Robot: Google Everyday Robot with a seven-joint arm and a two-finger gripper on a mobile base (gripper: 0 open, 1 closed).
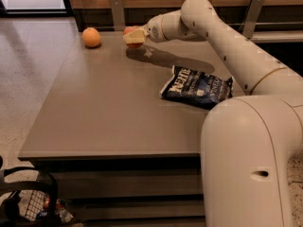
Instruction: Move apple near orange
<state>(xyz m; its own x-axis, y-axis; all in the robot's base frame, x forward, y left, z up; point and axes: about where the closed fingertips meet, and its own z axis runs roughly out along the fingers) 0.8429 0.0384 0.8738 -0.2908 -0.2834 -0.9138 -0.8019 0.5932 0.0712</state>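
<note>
The orange (92, 37) is a small round orange fruit resting near the far left corner of the grey table (109, 112). My gripper (133, 36) reaches from the right, at the far edge of the table, and is shut on the apple (130, 31), a reddish fruit mostly covered by the pale fingers (136, 36). The apple is held just above the tabletop, a short way to the right of the orange, with a gap between them. The arm's shadow falls on the table below it.
A dark blue chip bag (198, 87) lies on the right part of the table under my arm. A wooden wall with metal brackets (116, 12) runs behind the table. A black wire basket (28, 202) stands on the floor at bottom left.
</note>
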